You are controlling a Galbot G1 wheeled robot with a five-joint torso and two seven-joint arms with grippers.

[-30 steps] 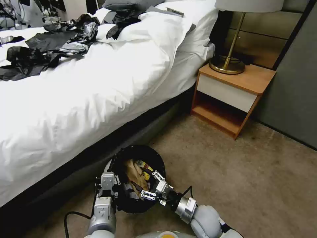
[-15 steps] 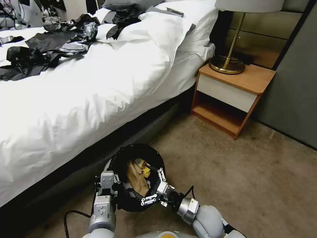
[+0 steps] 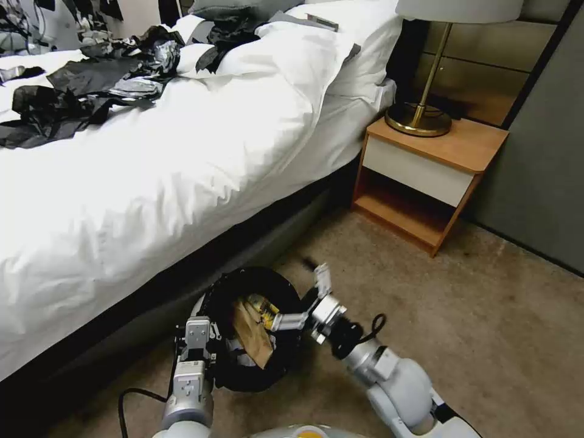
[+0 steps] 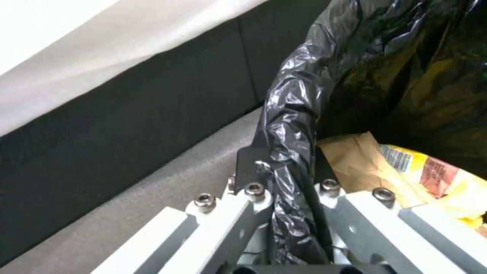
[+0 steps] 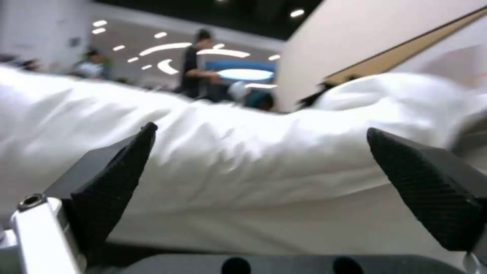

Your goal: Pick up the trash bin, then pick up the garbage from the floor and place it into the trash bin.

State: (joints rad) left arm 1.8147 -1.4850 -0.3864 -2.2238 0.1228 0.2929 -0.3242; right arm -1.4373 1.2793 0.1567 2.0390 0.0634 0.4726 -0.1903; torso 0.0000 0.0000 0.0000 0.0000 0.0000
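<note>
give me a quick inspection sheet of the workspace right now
surface: beige carpet beside the bed, no litter seen on it
job's things: bin with black liner; brown paper bag and yellow wrapper inside
clutter: black crumpled material on the bed
grippers: left gripper shut on the bin's left rim; right gripper open and empty at the bin's right edge
cables: black cable by the left arm; a loop at the right wrist
surroundings: bed, nightstand, lamp
</note>
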